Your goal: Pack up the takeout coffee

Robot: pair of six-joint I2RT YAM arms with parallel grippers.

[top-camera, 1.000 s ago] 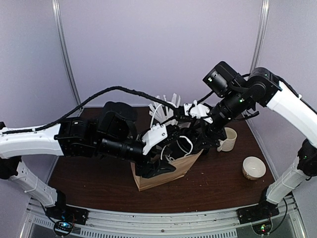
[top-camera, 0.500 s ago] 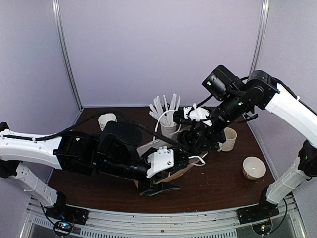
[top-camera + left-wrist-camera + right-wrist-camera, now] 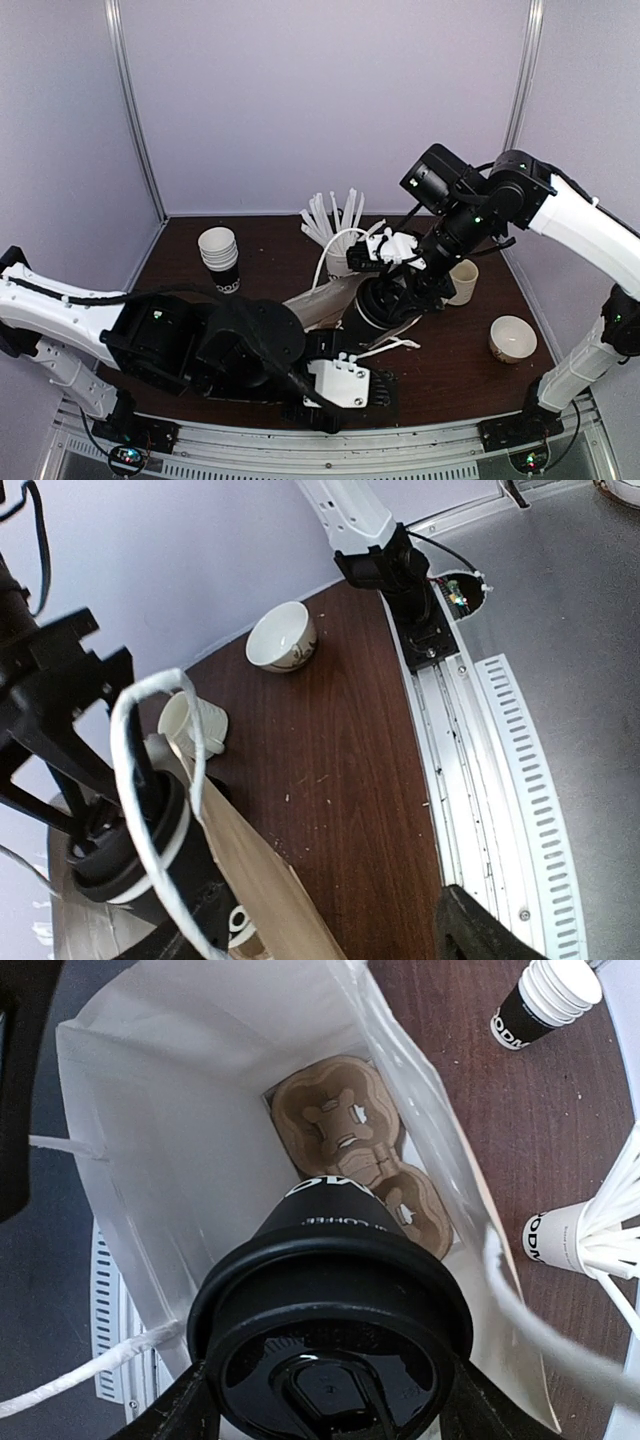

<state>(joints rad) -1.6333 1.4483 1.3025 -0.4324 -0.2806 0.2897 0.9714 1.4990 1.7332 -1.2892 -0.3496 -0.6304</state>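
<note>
Packing step, mid-insertion: clamps the takeout coffee (image 3: 335, 1250) by its lid in the right gripper (image 3: 330, 1405), at the open mouth of the paper bag (image 3: 150, 1110), over the cardboard carrier (image 3: 340, 1130) on the bag floor. Needs next, by the look of it, a straight descent into a carrier well, clear of the string handles (image 3: 90, 1370), then release. The left gripper (image 3: 350, 395), above the table's near edge, grasps nothing.

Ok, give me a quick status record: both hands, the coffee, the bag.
right hand: shut on coffee cup
coffee cup: lid on, at the bag's mouth, not yet in the carrier
bag: open, cardboard carrier at its bottom
carrier: visible slots empty
left hand: open, holding nothing, near front edge of table
nearby: stacked cups, cup of white sticks
</note>
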